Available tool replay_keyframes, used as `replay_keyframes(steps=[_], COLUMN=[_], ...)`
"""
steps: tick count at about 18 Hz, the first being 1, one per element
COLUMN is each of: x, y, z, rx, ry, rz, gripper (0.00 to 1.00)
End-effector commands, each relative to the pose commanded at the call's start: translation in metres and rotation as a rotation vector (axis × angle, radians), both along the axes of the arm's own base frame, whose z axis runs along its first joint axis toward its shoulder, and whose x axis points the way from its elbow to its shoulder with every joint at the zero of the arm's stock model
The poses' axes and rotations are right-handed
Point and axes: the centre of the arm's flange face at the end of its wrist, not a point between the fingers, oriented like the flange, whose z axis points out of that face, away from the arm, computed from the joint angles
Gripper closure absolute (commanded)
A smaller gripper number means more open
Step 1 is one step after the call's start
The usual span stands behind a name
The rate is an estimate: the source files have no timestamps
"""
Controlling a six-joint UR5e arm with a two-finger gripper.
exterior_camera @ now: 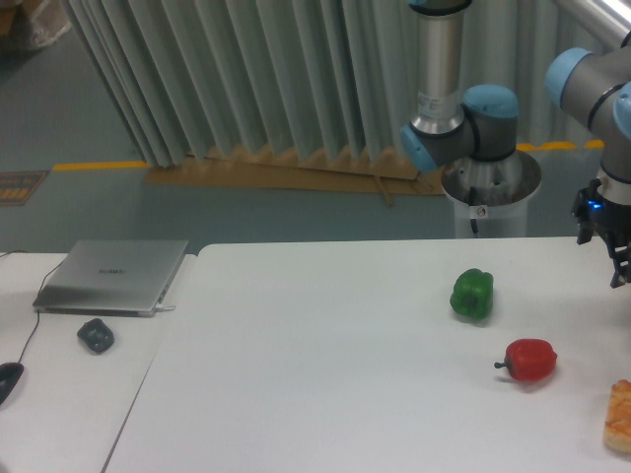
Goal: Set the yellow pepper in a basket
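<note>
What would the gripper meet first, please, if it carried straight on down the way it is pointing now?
Most likely the bare white table near its right edge. The gripper points down, half cut off by the frame; the green pepper and red pepper lie well left, though depth is unclear.

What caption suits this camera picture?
Robot arm behind a white table with a green pepper and a red pepper.

White table (325, 394): broad bare surface from centre toward 9 o'clock, open to passage. Obstacles cluster toward 3 o'clock: green pepper (472, 294), red pepper (530, 360) just beyond it toward 4 o'clock, and an orange-brown item (619, 416) cut by the frame edge at 4 o'clock; narrow gaps separate them. On the adjoining table at 9 o'clock: closed laptop (111, 277), dark small object (96, 335), cable (33, 330).
</note>
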Motion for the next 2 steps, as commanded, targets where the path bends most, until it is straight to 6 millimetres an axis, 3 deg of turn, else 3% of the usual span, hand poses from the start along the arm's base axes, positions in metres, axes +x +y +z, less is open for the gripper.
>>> replay_keyframes(steps=[2], x=[-0.0001], y=[0.0002], z=[0.0001], rx=[0.002], ry=[0.001], rz=[0.0], gripper=[0.0])
